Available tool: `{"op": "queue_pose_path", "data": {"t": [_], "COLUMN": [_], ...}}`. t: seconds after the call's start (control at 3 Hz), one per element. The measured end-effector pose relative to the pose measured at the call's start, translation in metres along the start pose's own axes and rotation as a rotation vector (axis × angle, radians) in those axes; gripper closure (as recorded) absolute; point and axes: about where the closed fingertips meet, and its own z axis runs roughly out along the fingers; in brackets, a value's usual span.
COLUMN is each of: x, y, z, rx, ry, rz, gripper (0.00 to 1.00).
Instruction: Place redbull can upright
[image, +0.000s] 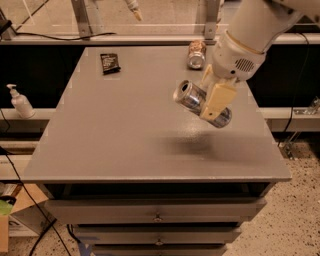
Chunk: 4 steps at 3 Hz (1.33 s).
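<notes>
The redbull can (191, 97) is a slim silver-and-blue can with shiny ends. It hangs tilted in the air above the right half of the grey table (125, 120), its open silver end facing left and toward me. My gripper (214, 96) is shut on the redbull can around its middle, with a cream finger (218, 99) across the can's front. The white arm comes in from the upper right. A soft shadow lies on the table below the can.
A brownish-orange and silver can (196, 54) lies near the table's far edge, just behind my arm. A small black packet (109, 63) lies at the far left. A white pump bottle (20, 101) stands on a shelf left of the table. Drawers sit below the table front.
</notes>
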Motion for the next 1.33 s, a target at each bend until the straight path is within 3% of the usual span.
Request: {"op": "queue_pose_path", "data": {"t": [0.33, 0.67, 1.0, 1.33], "x": [-0.009, -0.016, -0.02, -0.021], "y": [0.004, 0.01, 0.013, 0.011], "z": [-0.016, -0.025, -0.024, -0.015], "rx": [-0.003, 0.032, 0.066, 0.09], "ry": [-0.205, -0.394, -0.565, -0.691], "rz": [0.011, 0.03, 0.053, 0.068], "gripper": [1.0, 1.0, 1.0, 1.0]}}
